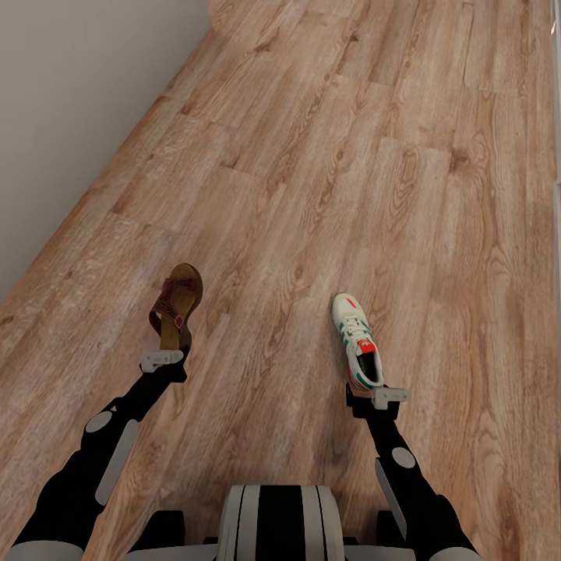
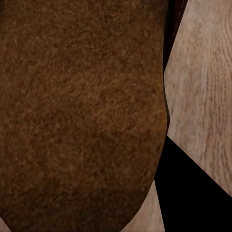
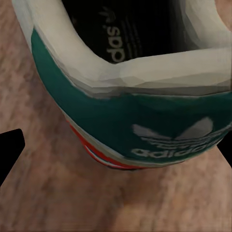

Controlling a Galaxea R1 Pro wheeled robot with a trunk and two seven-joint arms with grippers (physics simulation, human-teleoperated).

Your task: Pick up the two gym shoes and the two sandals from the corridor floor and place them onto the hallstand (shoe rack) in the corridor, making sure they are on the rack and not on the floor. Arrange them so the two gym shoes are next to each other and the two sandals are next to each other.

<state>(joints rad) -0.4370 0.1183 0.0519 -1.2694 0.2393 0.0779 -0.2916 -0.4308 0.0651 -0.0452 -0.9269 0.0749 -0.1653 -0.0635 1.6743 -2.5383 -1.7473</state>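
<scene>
In the head view my left gripper (image 1: 164,357) is shut on the heel end of a brown sandal (image 1: 178,302), which points away from me above the corridor floor (image 1: 327,156). The left wrist view shows the sandal's brown sole (image 2: 82,111) close up. My right gripper (image 1: 375,394) is shut on the heel of a white gym shoe (image 1: 355,335) with green stripes, its toe also pointing away. In the right wrist view the shoe's green heel tab (image 3: 145,125) sits between the dark fingers (image 3: 9,145). The hallstand is out of view.
A grey wall (image 1: 62,117) runs along the left of the wood-plank corridor. A pale vertical edge (image 1: 557,117) shows at the far right. My trunk (image 1: 280,522) is at the bottom centre. Open floor stretches ahead.
</scene>
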